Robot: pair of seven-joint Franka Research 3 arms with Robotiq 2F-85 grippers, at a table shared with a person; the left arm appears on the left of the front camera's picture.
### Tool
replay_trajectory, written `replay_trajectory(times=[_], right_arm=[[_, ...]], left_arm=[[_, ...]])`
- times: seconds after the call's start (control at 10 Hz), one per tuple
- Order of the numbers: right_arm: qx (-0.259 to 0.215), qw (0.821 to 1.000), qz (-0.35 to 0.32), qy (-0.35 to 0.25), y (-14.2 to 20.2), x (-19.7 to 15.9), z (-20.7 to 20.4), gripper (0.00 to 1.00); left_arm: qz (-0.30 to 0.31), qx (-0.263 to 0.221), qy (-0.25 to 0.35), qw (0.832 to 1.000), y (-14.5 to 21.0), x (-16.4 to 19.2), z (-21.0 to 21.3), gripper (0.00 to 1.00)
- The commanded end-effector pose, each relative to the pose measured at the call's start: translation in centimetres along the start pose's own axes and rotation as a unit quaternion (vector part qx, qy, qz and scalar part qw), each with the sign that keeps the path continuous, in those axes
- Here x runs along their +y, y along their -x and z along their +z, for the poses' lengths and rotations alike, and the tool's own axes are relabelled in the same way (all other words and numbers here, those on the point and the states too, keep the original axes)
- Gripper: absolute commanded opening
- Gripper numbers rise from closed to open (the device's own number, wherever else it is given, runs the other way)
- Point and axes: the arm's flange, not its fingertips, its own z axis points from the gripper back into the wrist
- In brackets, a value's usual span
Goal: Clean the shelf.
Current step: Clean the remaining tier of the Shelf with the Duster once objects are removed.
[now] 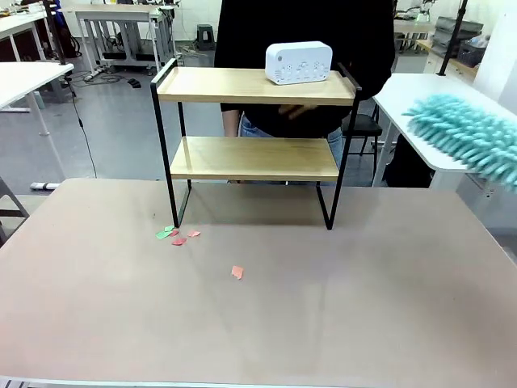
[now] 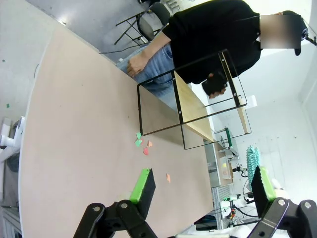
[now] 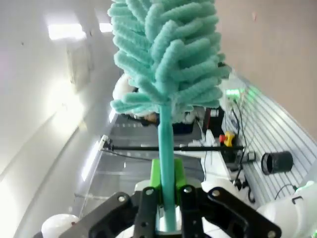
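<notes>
The shelf (image 1: pixel 254 158) stands at the far middle of the table, two light wooden boards in a thin black frame. A white box-shaped device (image 1: pixel 298 62) sits on its top board, and a person's hand (image 1: pixel 300 111) is behind the shelf. A teal fluffy duster (image 1: pixel 468 137) juts in from the right edge, high above the table. In the right wrist view my right gripper (image 3: pixel 167 198) is shut on the duster's teal handle (image 3: pixel 166 148). My left gripper (image 2: pixel 203 186) hangs open with nothing between its green pads, above the table with the shelf (image 2: pixel 198 101) farther off.
Small red and green paper scraps (image 1: pixel 176 235) lie by the shelf's front left leg, and one orange scrap (image 1: pixel 237 272) lies nearer the middle. A person in black stands behind the shelf. A white table (image 1: pixel 420 105) stands at the right.
</notes>
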Motion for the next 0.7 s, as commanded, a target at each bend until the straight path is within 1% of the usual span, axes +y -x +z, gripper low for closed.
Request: replay_trajectory(times=[0.0,0.1,0.2,0.3,0.6], right_arm=[[-0.027,0.999,0.038,0.006,0.9,-1.6,2.8,0.12],[-0.04,0.999,0.025,0.018,1.1,-3.1,2.6,0.12],[-0.081,0.996,0.0,0.038,0.3,-3.9,1.1,0.12],[-0.044,0.999,0.016,-0.002,1.6,-1.7,2.4,0.12],[-0.044,0.999,0.016,-0.002,1.6,-1.7,2.4,0.12]], left_arm=[[-0.003,0.005,0.001,1.0,0.2,-0.2,0.1,1.0],[-0.003,0.005,0.001,1.0,0.2,-0.2,0.1,1.0],[-0.003,0.005,0.001,1.0,0.2,-0.2,0.1,1.0],[-0.003,0.005,0.001,1.0,0.2,-0.2,0.1,1.0],[-0.003,0.005,0.001,1.0,0.2,-0.2,0.1,1.0]])
